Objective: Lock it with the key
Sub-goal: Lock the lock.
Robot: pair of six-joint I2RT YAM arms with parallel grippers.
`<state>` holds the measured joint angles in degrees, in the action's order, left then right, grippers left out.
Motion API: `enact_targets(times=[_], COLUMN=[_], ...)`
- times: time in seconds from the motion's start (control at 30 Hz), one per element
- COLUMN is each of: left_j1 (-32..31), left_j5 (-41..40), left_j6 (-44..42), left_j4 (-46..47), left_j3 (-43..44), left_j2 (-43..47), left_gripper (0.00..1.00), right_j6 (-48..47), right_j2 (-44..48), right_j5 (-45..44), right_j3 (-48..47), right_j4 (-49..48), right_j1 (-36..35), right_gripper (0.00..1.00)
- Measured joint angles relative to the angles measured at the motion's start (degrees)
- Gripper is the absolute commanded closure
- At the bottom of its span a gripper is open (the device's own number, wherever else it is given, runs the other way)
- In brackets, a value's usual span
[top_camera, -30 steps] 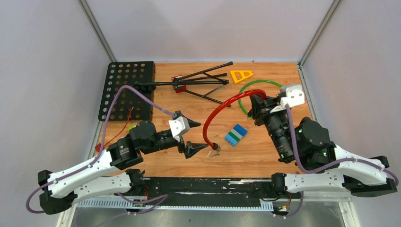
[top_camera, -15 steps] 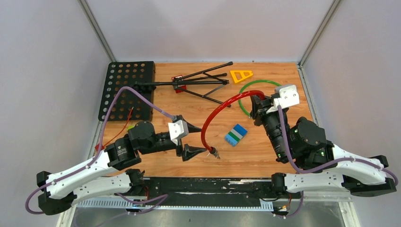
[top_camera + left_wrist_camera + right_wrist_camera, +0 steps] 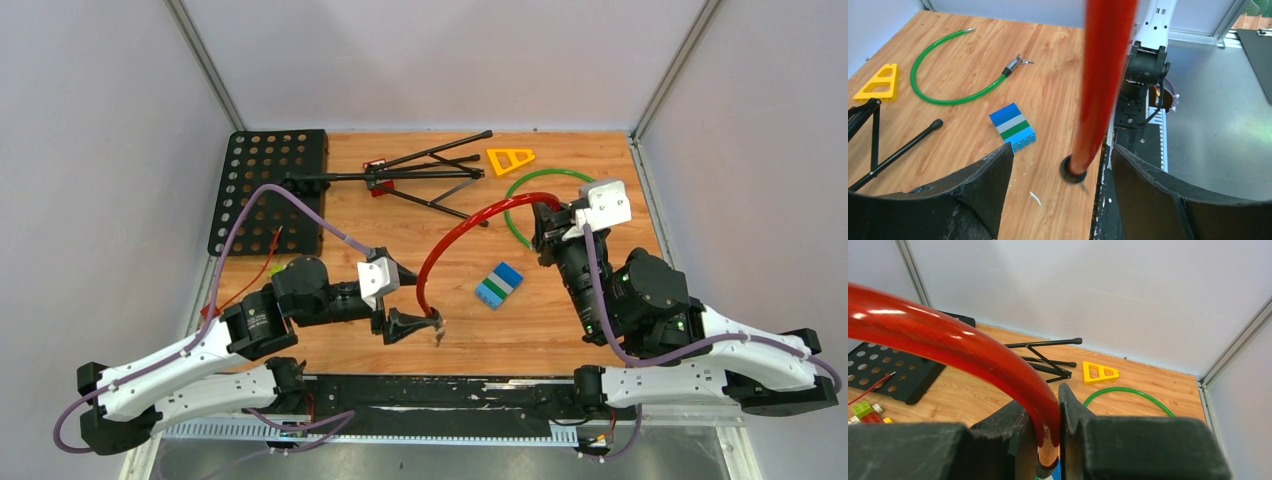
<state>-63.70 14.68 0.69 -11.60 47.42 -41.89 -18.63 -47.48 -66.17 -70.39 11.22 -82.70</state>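
A red cable lock (image 3: 455, 232) arcs above the table from right to left. My right gripper (image 3: 548, 228) is shut on its right end; the right wrist view shows the red cable (image 3: 948, 340) pinched between both pads. The free end hangs well above the table, ending in a black cap (image 3: 1071, 170) with a small key (image 3: 1083, 188) sticking out below it. My left gripper (image 3: 410, 298) is open, its fingers standing either side of that end with a gap on both sides (image 3: 1062, 150).
A blue, white and green brick block (image 3: 499, 285) lies mid-table. A green cable loop (image 3: 548, 172) and a yellow triangle (image 3: 510, 159) sit at the back right. A folded black stand (image 3: 420, 175) and a perforated black plate (image 3: 268, 190) lie at the back left.
The red cable's free end with the key has swung left, in between my left fingers. The left jaws have narrowed a little. The right gripper has kept its grip.
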Motion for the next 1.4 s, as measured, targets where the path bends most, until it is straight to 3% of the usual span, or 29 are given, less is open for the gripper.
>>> enact_targets(times=[1.4], left_j1=[0.0], left_j5=[-1.07], left_j6=[-1.05], left_j4=[-5.33], left_j3=[2.73], left_j2=[-0.59], left_gripper=[0.44], right_j6=[-0.94], right_j2=[0.81], right_j5=[-0.44], right_j3=[1.22], right_j4=[-0.79], right_j1=[0.0], right_gripper=[1.0])
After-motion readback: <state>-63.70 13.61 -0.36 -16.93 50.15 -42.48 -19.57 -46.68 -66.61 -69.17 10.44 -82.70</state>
